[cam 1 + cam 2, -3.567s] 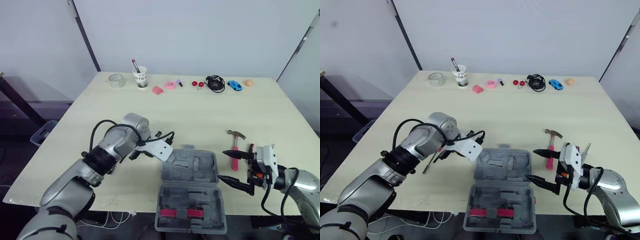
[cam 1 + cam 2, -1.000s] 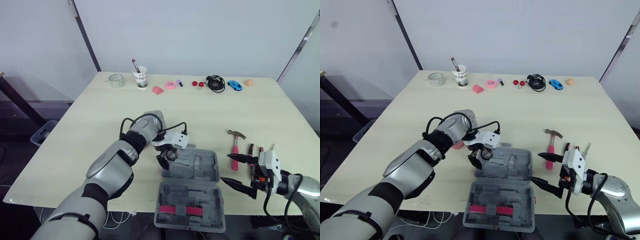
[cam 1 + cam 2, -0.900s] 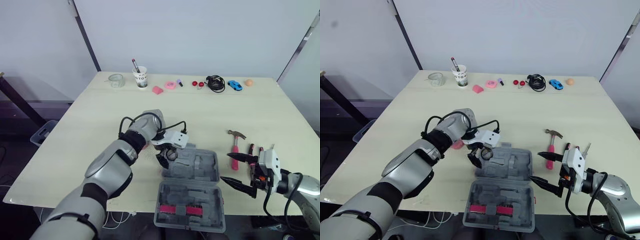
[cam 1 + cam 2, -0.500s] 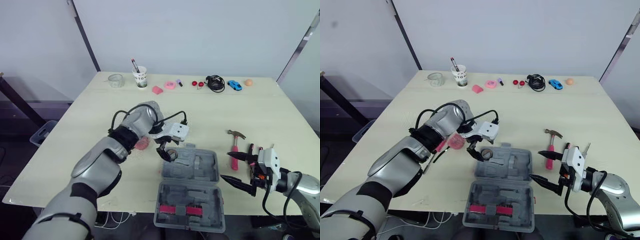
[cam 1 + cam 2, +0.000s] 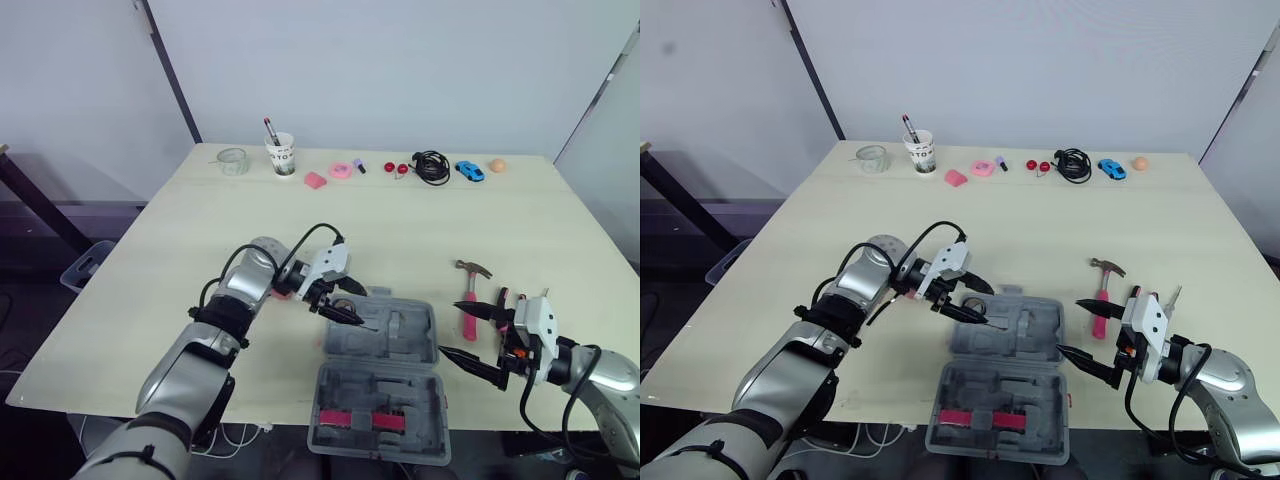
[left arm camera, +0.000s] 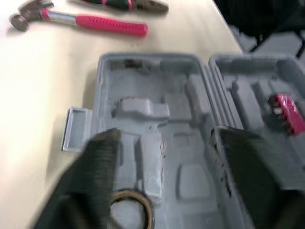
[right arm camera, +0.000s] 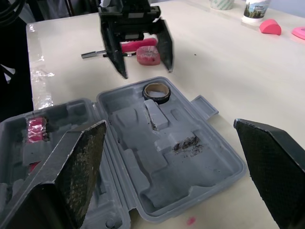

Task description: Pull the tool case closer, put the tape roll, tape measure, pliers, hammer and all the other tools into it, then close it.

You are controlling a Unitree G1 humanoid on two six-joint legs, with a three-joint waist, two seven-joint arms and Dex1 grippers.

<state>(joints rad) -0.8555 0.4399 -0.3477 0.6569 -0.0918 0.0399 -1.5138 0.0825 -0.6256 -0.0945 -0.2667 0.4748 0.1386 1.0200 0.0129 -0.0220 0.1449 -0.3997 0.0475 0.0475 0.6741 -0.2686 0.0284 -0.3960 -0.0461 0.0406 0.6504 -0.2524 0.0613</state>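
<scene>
- Hammer (image 5: 471, 290) lies near right gripper (image 5: 457, 331), at its 12 o'clock, handle running 12 to 6, head far.
- Right gripper is spread wide and empty at 3 o'clock of tool case (image 5: 400, 335); it looks the nearer arm.
- Left gripper (image 5: 355, 306), fingers apart, hovers over tape roll (image 7: 153, 97) in the case's 10 o'clock corner.

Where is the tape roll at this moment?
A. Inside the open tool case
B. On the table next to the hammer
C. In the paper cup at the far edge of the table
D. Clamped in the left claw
A: the tape roll lies in a recess of the open tool case, and the left claw is open and apart from it.
</scene>
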